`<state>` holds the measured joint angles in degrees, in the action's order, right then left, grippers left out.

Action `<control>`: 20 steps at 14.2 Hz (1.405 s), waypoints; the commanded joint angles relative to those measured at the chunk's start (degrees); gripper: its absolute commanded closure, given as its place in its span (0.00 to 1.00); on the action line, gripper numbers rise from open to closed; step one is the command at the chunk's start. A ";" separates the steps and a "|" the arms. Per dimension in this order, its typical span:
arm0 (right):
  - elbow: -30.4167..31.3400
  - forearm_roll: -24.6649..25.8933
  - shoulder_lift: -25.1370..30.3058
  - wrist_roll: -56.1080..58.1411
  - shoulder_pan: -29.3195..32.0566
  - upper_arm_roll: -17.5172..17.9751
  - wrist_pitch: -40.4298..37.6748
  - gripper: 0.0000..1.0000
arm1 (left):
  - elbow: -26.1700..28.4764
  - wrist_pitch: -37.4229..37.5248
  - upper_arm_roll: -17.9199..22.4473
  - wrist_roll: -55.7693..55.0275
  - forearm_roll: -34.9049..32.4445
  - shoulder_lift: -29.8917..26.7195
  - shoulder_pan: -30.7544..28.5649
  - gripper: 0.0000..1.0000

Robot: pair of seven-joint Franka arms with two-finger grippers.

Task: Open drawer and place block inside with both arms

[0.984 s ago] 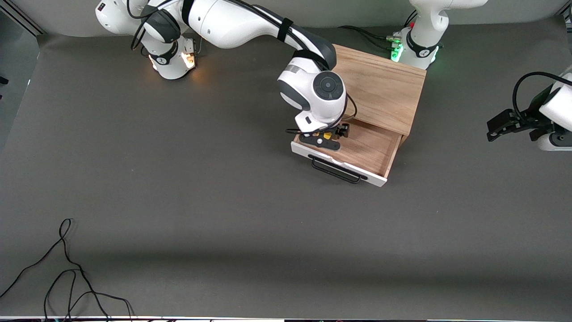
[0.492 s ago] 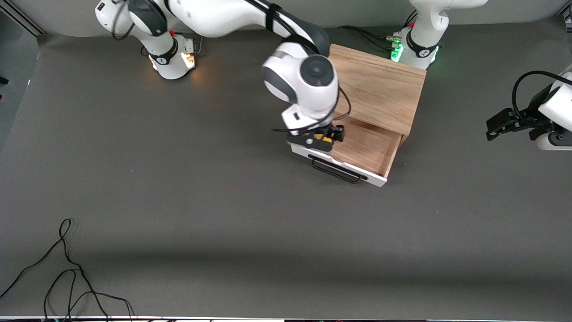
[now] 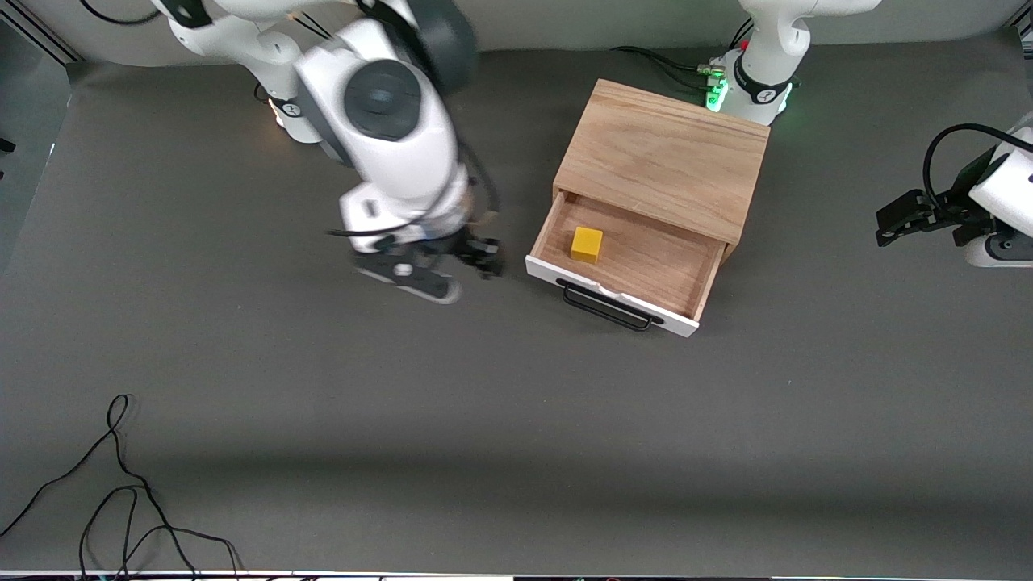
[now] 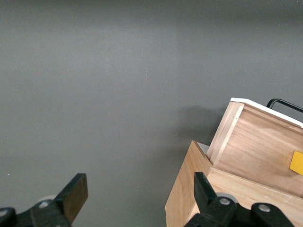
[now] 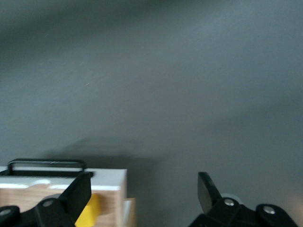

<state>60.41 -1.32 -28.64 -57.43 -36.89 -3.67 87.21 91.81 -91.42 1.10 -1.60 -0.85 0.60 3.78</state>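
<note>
The drawer [image 3: 637, 262] stands pulled out of the light oak box [image 3: 666, 153], with its white front and black wire handle [image 3: 607, 308] toward the front camera. The yellow block [image 3: 587, 244] lies on the drawer floor, at the corner toward the right arm's end. My right gripper [image 3: 442, 268] is open and empty over the bare table beside the drawer. The right wrist view shows the drawer's white front [image 5: 61, 179] and the block [image 5: 91, 210] past one fingertip [image 5: 78, 191]. My left gripper [image 3: 897, 220] waits open and empty at the left arm's end. Its view shows the box [image 4: 189, 198] and the block [image 4: 297, 163].
A loose black cable [image 3: 121, 484] lies on the grey mat near the front camera at the right arm's end. The left arm's green-lit base [image 3: 746, 85] stands right by the box's back corner.
My right gripper has let go of the block in the drawer, risen and swung away toward the right arm's end. The block now lies uncovered. The left arm has barely moved.
</note>
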 commanded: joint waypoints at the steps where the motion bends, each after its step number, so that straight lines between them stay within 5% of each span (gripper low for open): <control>1: 9.28 -0.08 8.50 8.44 0.24 -6.49 -0.72 0.00 | 1.00 0.89 -0.04 0.46 0.32 -0.78 -0.09 0.00; 9: 13.93 -2.45 15.80 38.40 0.33 -30.93 -3.72 0.00 | 1.97 1.77 -0.13 0.11 0.41 -1.48 0.09 0.00; 12: 15.79 -8.15 16.52 49.13 0.33 -40.60 -2.14 0.00 | 1.01 2.47 -0.13 0.11 0.41 -0.87 0.09 0.00; 14: 15.79 -10.62 16.25 51.71 0.33 -43.78 -1.96 0.00 | 0.21 2.91 -0.13 0.11 0.50 -0.52 0.09 0.00; 20: 15.79 -12.74 14.59 51.54 0.33 -43.88 -1.43 0.00 | 0.21 2.91 -0.13 0.11 0.50 -0.52 0.18 0.00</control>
